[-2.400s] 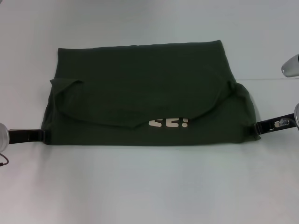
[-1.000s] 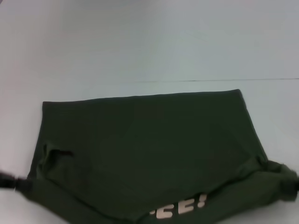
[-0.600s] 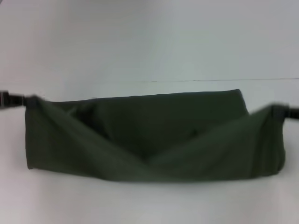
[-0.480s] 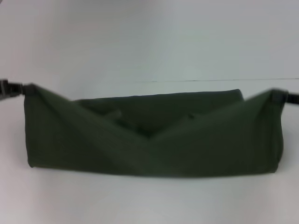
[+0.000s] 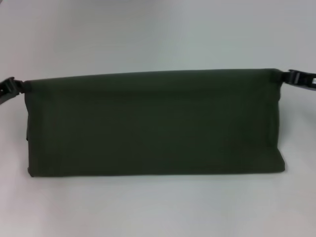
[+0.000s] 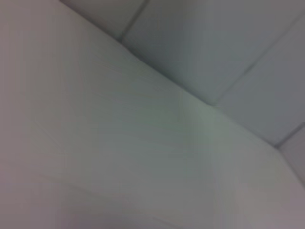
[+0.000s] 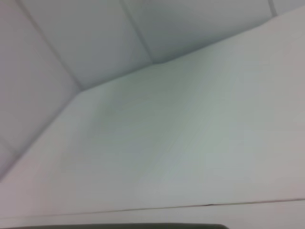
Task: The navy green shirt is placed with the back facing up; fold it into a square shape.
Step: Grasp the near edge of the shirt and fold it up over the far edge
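Both grippers are holding the shirt (image 5: 153, 123) by its far corners, stretching that edge taut above the middle of the desk (image 5: 158, 207). Left gripper (image 5: 19, 88) is reaching in level from the left edge, jaws pinching the far-left corner. Right gripper (image 5: 282, 78) is mirroring it, jaws clamping the far-right corner. Near edge is lying on the desk.

Black left pincer (image 5: 11, 87), black right pincer (image 5: 296, 78) (ribbed, angular links), matte finish
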Controlling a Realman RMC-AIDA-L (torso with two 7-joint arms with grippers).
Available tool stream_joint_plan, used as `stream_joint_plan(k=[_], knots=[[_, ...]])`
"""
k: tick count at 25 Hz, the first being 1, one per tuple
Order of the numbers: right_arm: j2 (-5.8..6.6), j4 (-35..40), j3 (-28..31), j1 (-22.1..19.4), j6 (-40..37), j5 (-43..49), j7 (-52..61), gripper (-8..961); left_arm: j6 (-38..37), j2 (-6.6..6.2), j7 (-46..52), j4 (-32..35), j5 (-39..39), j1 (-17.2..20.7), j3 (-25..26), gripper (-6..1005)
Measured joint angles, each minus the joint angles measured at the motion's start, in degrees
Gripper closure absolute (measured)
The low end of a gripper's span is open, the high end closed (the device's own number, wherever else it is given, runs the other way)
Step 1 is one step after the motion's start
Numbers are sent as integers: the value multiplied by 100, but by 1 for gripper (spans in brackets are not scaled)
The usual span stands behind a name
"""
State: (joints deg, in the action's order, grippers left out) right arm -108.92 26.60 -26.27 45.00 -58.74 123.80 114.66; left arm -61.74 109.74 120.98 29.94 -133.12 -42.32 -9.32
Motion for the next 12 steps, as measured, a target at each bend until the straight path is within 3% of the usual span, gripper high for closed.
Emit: stream_joint_plan(k=[5, 9, 12], knots=[[-251, -379, -453, 277, 1302, 11, -44, 813, 1098, 349, -473, -260, 184, -112, -44, 995], [-573, -430, -1043, 395, 2339, 14, -49, 805, 1751, 588, -977, -389, 398, -196, -53, 995], [-655, -436, -1182, 423, 2575, 12, -50, 798, 2189, 706, -1269, -499, 435, -278, -59, 995]])
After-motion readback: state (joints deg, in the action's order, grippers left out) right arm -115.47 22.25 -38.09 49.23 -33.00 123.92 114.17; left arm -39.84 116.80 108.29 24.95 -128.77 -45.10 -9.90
